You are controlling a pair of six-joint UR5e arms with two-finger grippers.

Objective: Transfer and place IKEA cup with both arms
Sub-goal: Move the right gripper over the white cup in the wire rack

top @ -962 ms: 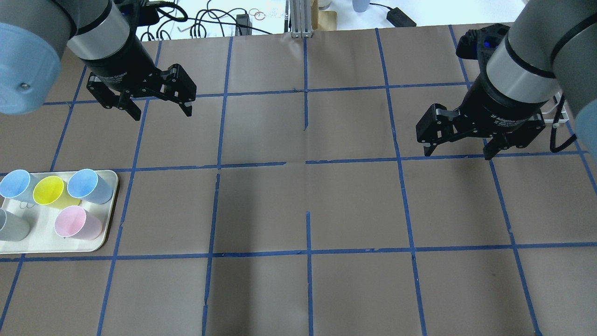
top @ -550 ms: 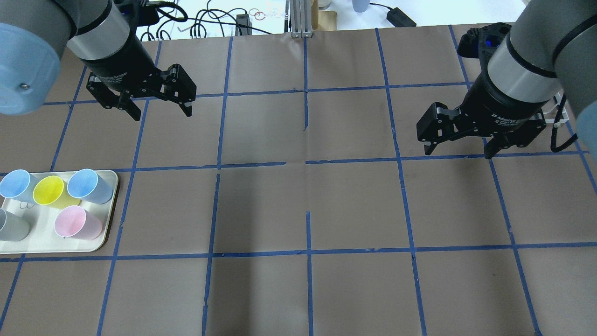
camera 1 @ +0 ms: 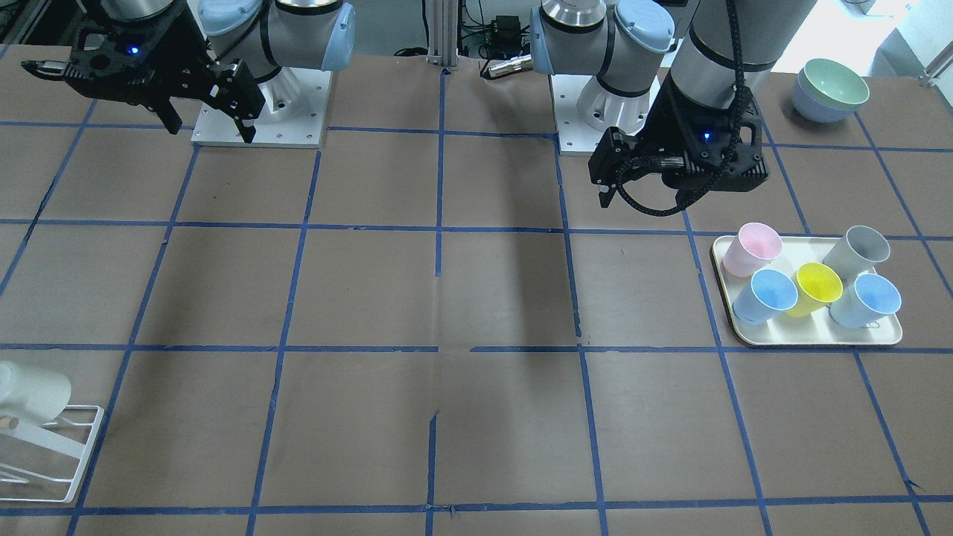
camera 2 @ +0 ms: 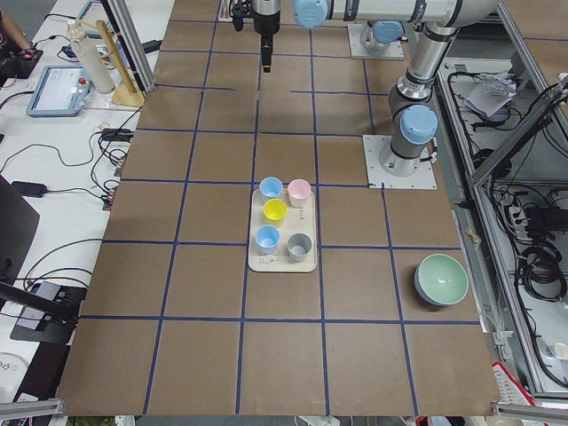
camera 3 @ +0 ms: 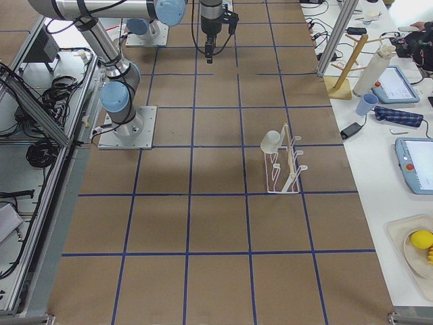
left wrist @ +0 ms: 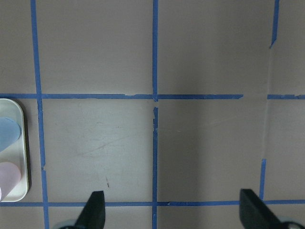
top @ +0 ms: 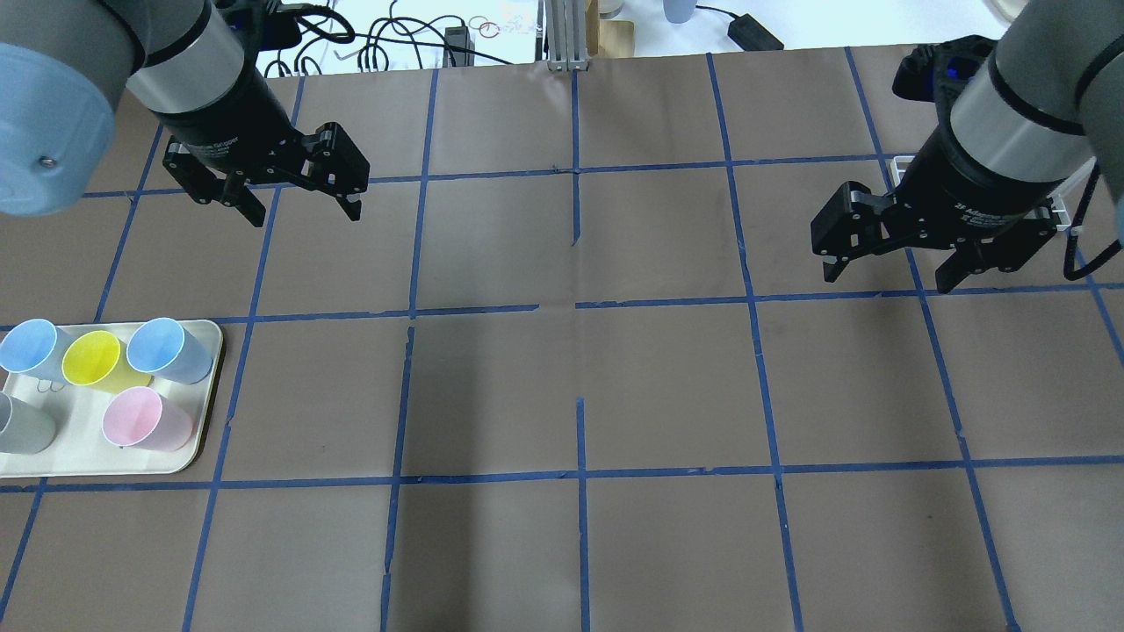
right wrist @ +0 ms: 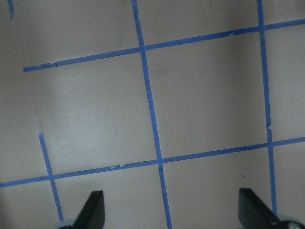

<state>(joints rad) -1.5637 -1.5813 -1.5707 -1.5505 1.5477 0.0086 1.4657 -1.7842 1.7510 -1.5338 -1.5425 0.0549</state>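
Gaping wide, the left jaws on the left arm (top: pixel 189 66) hang above the bare desk (top: pixel 667 386) and grip nothing. The left wrist view shows the fingertips (left wrist: pixel 95 212) far apart with only taped paper between them. The right jaws, on the right arm (top: pixel 1010 132), stand just as wide and just as empty, clear of the surface. A corner of the white wire rack (top: pixel 903 163) peeks out behind them in the overhead view.

The IKEA cup (camera 1: pixel 30 388) lies tilted on its side on that rack, at the desk's end on the robot's right and toward the operators' side — touching neither arm.

At the opposite end, a cream tray (camera 1: pixel 819 339) carries five upright cups: a pink cup (camera 1: pixel 752 249), a grey cup (camera 1: pixel 856 251), and a yellow cup (camera 1: pixel 817 288) flanked by two blue cups (camera 1: pixel 765 295). A pair of stacked bowls (camera 1: pixel 830 89), green on top, rests on the robot's side of the tray, apart from it.

The desk wears brown paper ruled into squares by blue tape (top: pixel 575 114). Beyond its far edge in the overhead view lies a white bench (top: pixel 518 26) strewn with black cables (top: pixel 386 39).
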